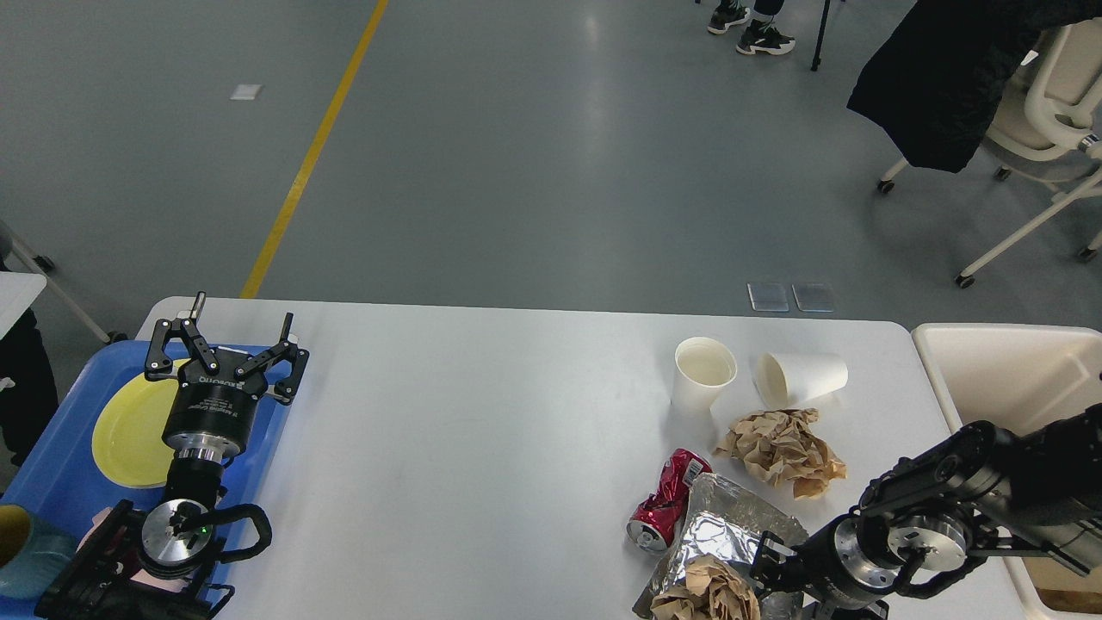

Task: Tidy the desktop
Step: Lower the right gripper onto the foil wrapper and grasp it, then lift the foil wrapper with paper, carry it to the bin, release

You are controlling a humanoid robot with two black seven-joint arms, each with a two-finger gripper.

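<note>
The white desktop fills the lower view. At its right stand an upright paper cup and a tipped paper cup. In front of them lie a crumpled brown paper, a crushed red can and a silver foil bag with a brown paper wad on it. My right gripper is low at the foil bag's right edge, its jaws apart, partly cut off by the frame's bottom. My left gripper is open and empty, pointing up above the blue tray's right edge.
A blue tray at the left holds a yellow plate and a teal cup. A cream bin stands off the desktop's right end. A chair with a black coat stands on the floor beyond.
</note>
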